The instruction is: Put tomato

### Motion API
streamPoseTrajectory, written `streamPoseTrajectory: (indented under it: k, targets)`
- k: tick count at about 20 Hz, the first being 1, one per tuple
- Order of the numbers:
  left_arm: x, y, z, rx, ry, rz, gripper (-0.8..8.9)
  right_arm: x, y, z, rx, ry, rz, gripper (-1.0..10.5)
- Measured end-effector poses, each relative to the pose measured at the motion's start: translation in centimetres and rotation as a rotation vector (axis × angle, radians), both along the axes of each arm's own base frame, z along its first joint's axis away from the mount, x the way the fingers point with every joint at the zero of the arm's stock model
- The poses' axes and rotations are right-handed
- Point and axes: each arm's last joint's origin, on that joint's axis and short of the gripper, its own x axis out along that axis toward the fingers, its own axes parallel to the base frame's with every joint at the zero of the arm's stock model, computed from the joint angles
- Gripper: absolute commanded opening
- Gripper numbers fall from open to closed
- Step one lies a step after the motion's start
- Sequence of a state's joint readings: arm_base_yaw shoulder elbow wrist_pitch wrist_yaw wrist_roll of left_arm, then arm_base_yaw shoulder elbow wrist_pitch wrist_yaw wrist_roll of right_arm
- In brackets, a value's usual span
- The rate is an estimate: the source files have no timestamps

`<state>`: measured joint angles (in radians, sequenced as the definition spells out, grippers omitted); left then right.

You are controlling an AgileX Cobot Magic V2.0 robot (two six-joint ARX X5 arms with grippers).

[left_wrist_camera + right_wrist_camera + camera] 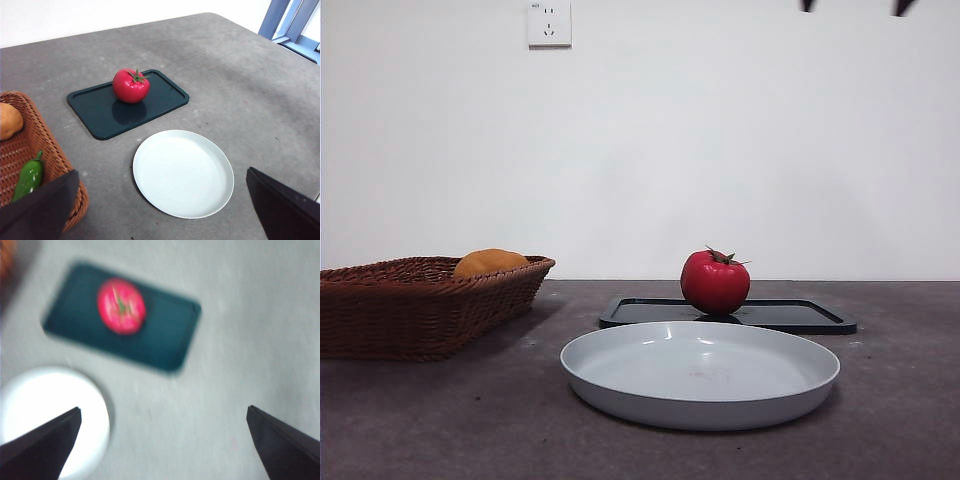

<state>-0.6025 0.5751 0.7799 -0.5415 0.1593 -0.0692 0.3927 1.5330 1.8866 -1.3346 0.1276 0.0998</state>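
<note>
The red tomato [715,283] with a green stem stands on a dark rectangular tray [800,316] behind the white plate [700,372]. It also shows in the left wrist view [131,85] and, blurred, in the right wrist view [121,306]. My left gripper [161,172] is open and empty, high above the plate and apart from the tomato. My right gripper [163,408] is open and empty, high above the table beside the tray [165,335]. Two black tips [807,5] show at the front view's top edge.
A brown wicker basket [410,305] stands at the left with an orange-yellow rounded fruit [490,262] and a green pepper [30,175] in it. The white plate [183,173] lies in front of the tray [100,117]. A wall with a socket [549,23] stands behind.
</note>
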Motion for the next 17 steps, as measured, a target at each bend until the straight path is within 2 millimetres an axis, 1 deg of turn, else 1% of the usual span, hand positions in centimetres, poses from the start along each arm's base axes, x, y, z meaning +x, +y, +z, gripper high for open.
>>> streamPoseTrajectory:
  k: [1, 3, 5, 7, 10, 12, 14, 17]
  targets:
    - [0.0, 0.0, 0.0, 0.000, 0.000, 0.000, 7.20, -1.1, -0.3, -0.8, -0.001, 0.002, 0.005, 6.8]
    - [0.0, 0.0, 0.0, 0.000, 0.000, 0.000, 7.20, -3.1, -0.6, -1.9, 0.058, -0.100, 0.033, 6.8]
    - [0.0, 0.0, 0.0, 0.000, 0.000, 0.000, 7.20, -5.6, -1.1, -3.4, 0.123, -0.184, 0.080, 6.8]
    - [0.0, 0.0, 0.0, 0.000, 0.000, 0.000, 7.20, -7.8, -1.7, -5.6, 0.148, -0.234, 0.108, 6.8]
    - [0.0, 0.0, 0.0, 0.000, 0.000, 0.000, 7.20, -10.2, -2.3, -10.0, 0.193, -0.232, 0.167, 6.8]
    - [0.0, 0.0, 0.0, 0.000, 0.000, 0.000, 7.20, -11.9, -2.7, -12.1, 0.260, -0.244, 0.232, 6.8]
    - [0.0, 0.0, 0.0, 0.000, -0.001, 0.000, 7.20, -13.5, -3.3, -12.8, 0.318, -0.293, 0.264, 6.8]
    - [0.0, 0.0, 0.0, -0.001, -0.001, 0.000, 7.20, -15.2, -4.2, -12.9, 0.348, -0.344, 0.266, 6.8]
